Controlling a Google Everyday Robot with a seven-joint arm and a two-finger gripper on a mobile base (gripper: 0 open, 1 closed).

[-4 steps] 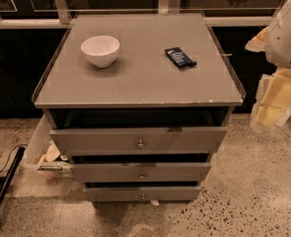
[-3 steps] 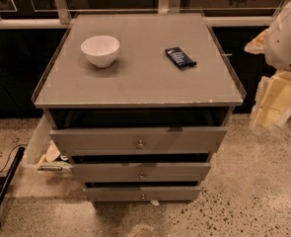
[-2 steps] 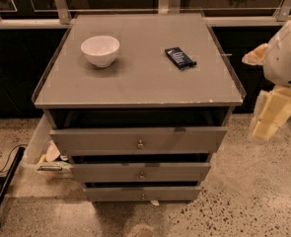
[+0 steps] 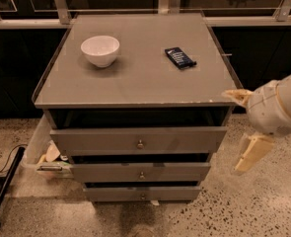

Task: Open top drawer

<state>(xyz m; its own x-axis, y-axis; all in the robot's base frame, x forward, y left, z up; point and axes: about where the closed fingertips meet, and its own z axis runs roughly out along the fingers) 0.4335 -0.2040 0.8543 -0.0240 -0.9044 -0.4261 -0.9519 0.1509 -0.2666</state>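
The grey cabinet (image 4: 135, 90) has three drawers stacked at its front. The top drawer (image 4: 95, 141) has the widest and tallest flat front, with a small round metal knob (image 4: 140, 144) at its centre and a dark gap above it. My gripper (image 4: 242, 126) is on the white arm at the right, level with the top drawer and just off the cabinet's front right corner, apart from the knob. Its two cream fingers (image 4: 251, 154) stand spread and hold nothing.
A white bowl (image 4: 100, 50) and a dark blue packet (image 4: 180, 57) lie on the cabinet top. Two narrower drawers (image 4: 140, 173) sit below the top one. A clear bin with rubbish (image 4: 44, 154) stands at the cabinet's left, beside a black bar and cable (image 4: 4, 189). The floor is speckled.
My arm and gripper have moved down and left, closer to the cabinet's front right corner. The drawers, bowl and packet have not moved.
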